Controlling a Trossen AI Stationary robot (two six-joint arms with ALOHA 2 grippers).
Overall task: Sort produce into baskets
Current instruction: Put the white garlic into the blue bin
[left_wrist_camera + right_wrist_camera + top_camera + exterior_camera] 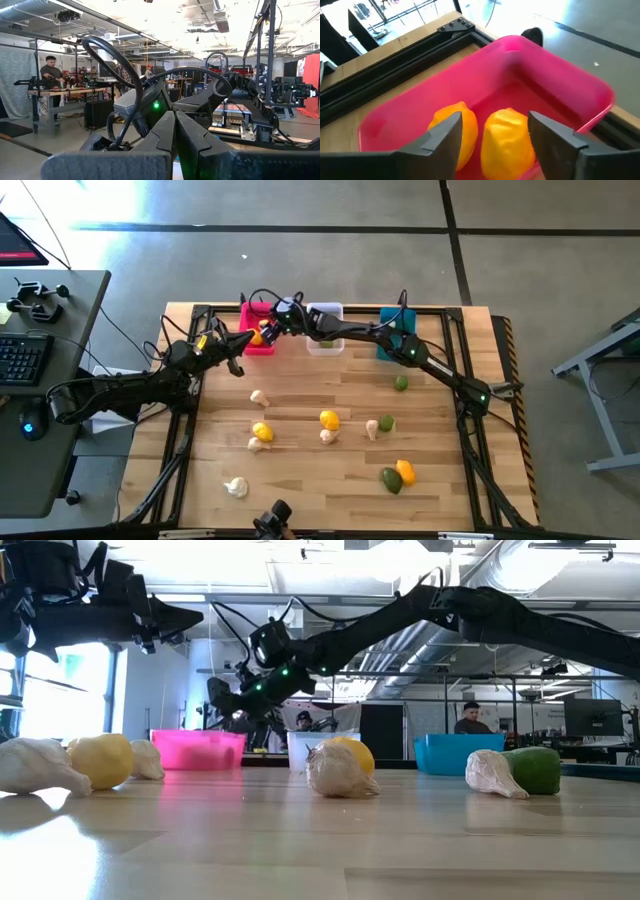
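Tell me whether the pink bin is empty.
Not empty: the pink bin holds two yellow lemons, seen between the right gripper fingers.

Bright overhead room light, window glare at the low view's left, blown-out ceiling lamps, soft tabletop (pixel 300 840) shadows

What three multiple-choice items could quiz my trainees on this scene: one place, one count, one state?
1. Where is the right claw?
A. Over the teal basket
B. Low over the table's middle
C. Over the pink basket

2. How many yellow pieces lie in the pink basket?
A. None
B. Two
C. Five

3. How is the left claw?
A. Shut
B. Wide open
C. Shut on a garlic

Answers:
1. C: the right wrist view looks at a slant into the pink basket.
2. B: two yellow pieces lie side by side in it.
3. A: its fingers press together with nothing between them.
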